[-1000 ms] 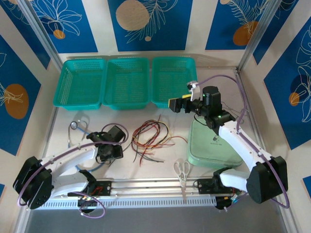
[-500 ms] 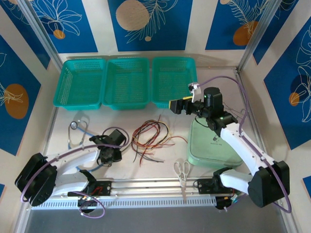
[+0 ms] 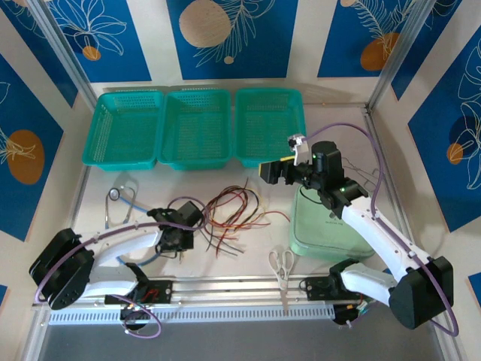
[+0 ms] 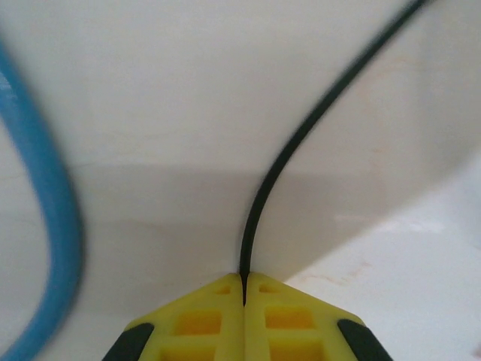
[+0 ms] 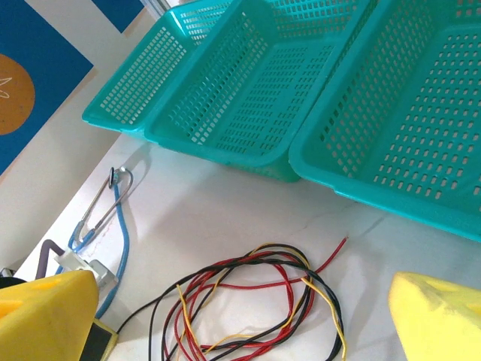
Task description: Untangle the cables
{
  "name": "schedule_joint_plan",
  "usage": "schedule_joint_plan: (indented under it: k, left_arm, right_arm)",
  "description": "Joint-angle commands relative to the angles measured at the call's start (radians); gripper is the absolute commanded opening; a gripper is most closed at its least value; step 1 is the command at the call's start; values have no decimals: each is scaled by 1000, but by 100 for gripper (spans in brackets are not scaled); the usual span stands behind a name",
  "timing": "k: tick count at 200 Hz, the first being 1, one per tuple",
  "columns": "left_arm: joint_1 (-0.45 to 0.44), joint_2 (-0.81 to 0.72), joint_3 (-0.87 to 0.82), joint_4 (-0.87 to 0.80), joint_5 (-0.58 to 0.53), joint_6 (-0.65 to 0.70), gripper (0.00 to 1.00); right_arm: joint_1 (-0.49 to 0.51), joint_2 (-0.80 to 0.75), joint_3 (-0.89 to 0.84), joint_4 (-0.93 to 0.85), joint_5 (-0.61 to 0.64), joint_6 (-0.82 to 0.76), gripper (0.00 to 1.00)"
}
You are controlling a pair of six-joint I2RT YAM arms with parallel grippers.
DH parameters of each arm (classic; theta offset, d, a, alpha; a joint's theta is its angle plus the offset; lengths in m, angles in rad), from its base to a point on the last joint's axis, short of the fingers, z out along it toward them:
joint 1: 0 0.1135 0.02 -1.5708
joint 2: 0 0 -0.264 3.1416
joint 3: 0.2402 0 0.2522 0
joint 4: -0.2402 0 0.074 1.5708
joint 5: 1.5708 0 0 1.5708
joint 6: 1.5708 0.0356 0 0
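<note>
Cables: a loose tangle of thin red, black and yellow-tan cables (image 3: 233,214) (image 5: 259,265) lies about mid-surface, slightly nearer the near edge than the far one; several ends trail toward the near edge and one red end points toward the right edge.
Left end effector: the left end effector (image 3: 179,242) (image 4: 243,282) is low at the left fringe of the tangle, toward the near edge; its yellow fingers are pressed together, pinching a black wire.
Black wire: the black wire (image 4: 304,129) rises from the seam between the fingers and curves away to the upper right of the left wrist view, over the white surface.
Right end effector: the right end effector (image 3: 269,171) (image 5: 240,331) hangs above the surface right of centre, just in front of the right-hand basket, its yellow fingers spread wide with nothing between them; the tangle lies below it.
Stethoscope: the blue-tubed stethoscope (image 3: 120,207) (image 5: 113,218) (image 4: 56,210) lies by the left edge, its tube passing just beside the left end effector.
Baskets: three teal baskets (image 3: 195,128) (image 5: 255,98) sit side by side along the far edge.
Scissors: the scissors (image 3: 281,263) lie at the near edge, right of the tangle.
Pale green box: a pale green box (image 3: 323,233) rests toward the right edge, under the right arm.
Surface: the surface (image 3: 255,248) is white.
</note>
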Motion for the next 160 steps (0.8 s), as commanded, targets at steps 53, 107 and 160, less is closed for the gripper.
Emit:
schedule_joint_plan:
  k: [53, 107, 160]
  left_arm:
    - [-11, -108, 336, -229, 17, 102, 0]
    - [0, -22, 598, -221, 144, 158, 0]
    - [2, 46, 783, -264, 82, 182, 0]
  right_arm:
    - [59, 39, -34, -57, 37, 111, 99]
    - [100, 84, -53, -11, -61, 179, 97]
    - [175, 93, -81, 115, -149, 249, 94]
